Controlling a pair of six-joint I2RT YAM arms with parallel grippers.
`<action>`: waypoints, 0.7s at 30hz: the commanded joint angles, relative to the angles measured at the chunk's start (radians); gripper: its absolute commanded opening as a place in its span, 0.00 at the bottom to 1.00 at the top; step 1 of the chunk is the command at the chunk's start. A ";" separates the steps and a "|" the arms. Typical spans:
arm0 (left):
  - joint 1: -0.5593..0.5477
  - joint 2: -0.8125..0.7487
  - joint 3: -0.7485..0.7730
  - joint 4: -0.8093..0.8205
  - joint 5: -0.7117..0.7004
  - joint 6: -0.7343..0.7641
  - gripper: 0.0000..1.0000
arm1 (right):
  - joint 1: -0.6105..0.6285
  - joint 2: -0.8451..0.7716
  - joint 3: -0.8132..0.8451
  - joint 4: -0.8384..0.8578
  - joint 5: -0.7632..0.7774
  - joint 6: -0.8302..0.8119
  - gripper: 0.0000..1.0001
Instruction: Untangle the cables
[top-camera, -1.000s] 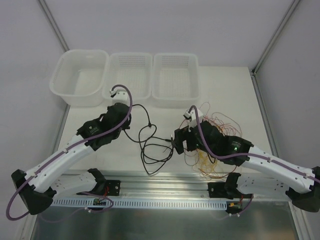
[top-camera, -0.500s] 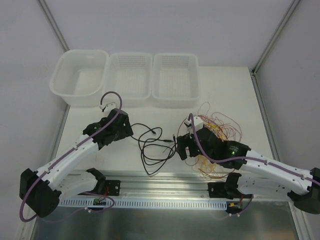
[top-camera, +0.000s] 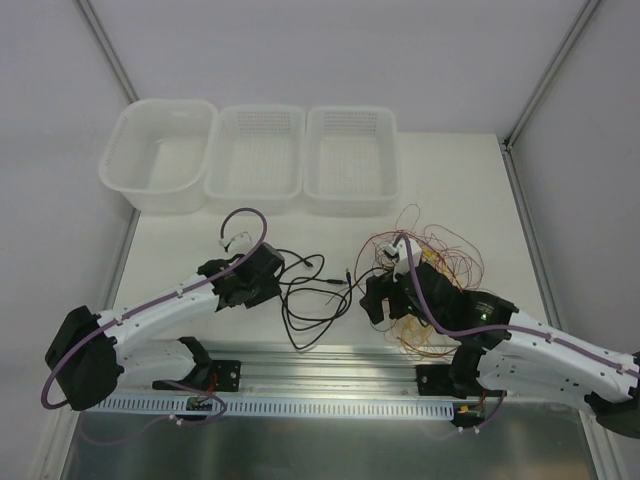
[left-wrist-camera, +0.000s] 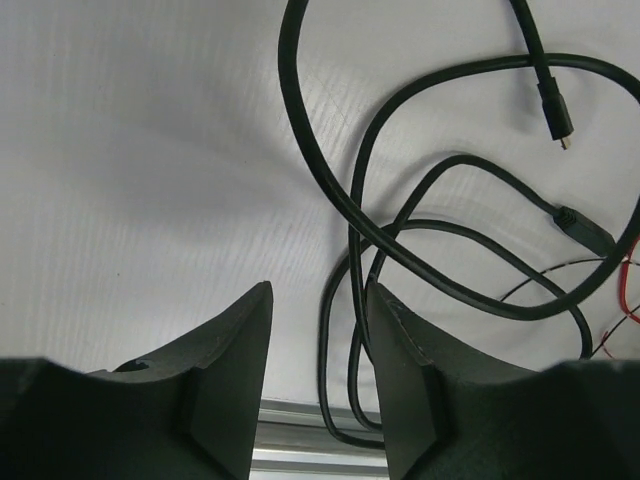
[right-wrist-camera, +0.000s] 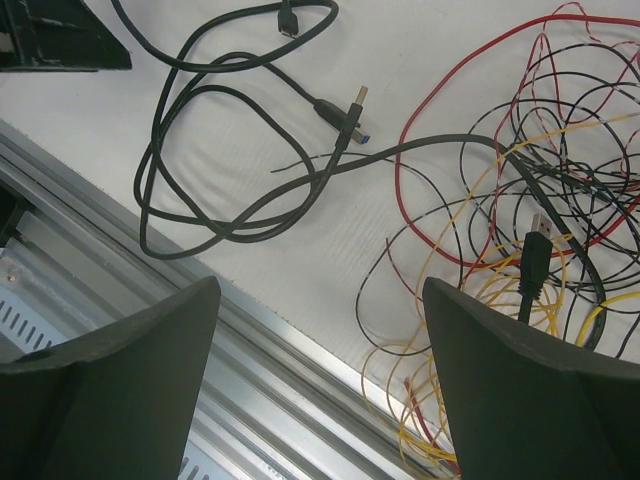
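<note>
Jaws are held released on right gripper and part open on left gripper. Left gripper has been shifted rightward over black USB cable (left-wrist-camera: 303, 135); USB-A plug (right-wrist-camera: 345, 105) is resolved only at right wrist.

Bare tabletop (top-camera: 470, 180) lies open between the row of bins (top-camera: 260, 110) and both arms. Loops of black USB cable (left-wrist-camera: 352, 215) bar the middle and show in the gap between the left fingers (left-wrist-camera: 410, 390). The tangle of thin cables (top-camera: 440, 262) crowds the right arm's side.
</note>
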 joint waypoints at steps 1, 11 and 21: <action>-0.011 0.032 -0.031 0.094 -0.004 -0.080 0.43 | 0.002 -0.052 -0.025 -0.004 0.007 0.033 0.87; -0.014 0.194 -0.028 0.237 0.029 -0.066 0.41 | 0.003 -0.108 -0.067 -0.020 0.003 0.064 0.87; -0.030 0.320 -0.034 0.235 0.036 -0.075 0.05 | 0.002 -0.108 -0.074 -0.031 0.035 0.066 0.87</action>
